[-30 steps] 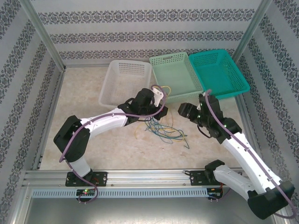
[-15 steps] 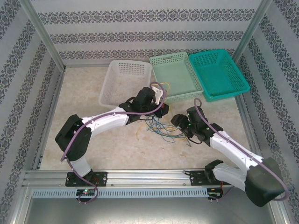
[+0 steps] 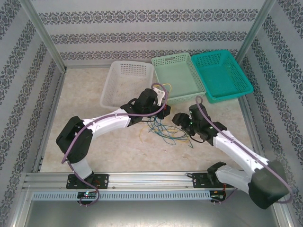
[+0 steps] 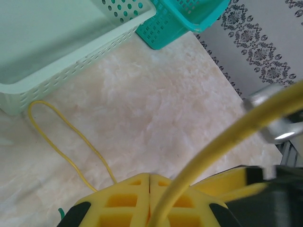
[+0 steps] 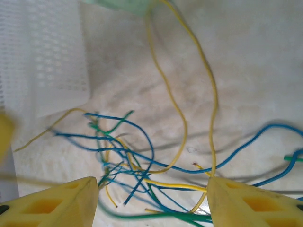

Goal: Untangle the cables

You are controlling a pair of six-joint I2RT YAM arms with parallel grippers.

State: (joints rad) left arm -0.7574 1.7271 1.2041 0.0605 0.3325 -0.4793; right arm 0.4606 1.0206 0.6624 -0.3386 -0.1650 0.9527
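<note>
Two robot arms work a knot of cables (image 3: pixel 165 130) on the desk (image 3: pixel 94 137). The left hand (image 3: pixel 162 96) is pinched together on a single yellow cable (image 4: pixel 222 146), which runs out from between its pads (image 4: pixel 118 203) and up past the wrist camera. The right hand (image 3: pixel 180 118) hangs directly over the tangle with its fingers (image 5: pixel 57 201) wide apart and nothing gripped. The knot of yellow, green and blue wire lies just beneath the right hand and below and to the side of the left. A slack yellow loop (image 4: pixel 66 142) lies ahead of the left hand's tips, reaching the foot of the pale green basket (image 4: pixel 47 61).

The wires look very light, limp and smooth-skinned. A pull on one will likely drag its neighbours along, and a thin strand could slip from a loose pinch. The soundest hold for the right hand appears to be a free run clear of the crossings, such as the blue strand (image 5: pixel 265 137) arcing out toward its right-side finger, rather than the dense middle.
</note>
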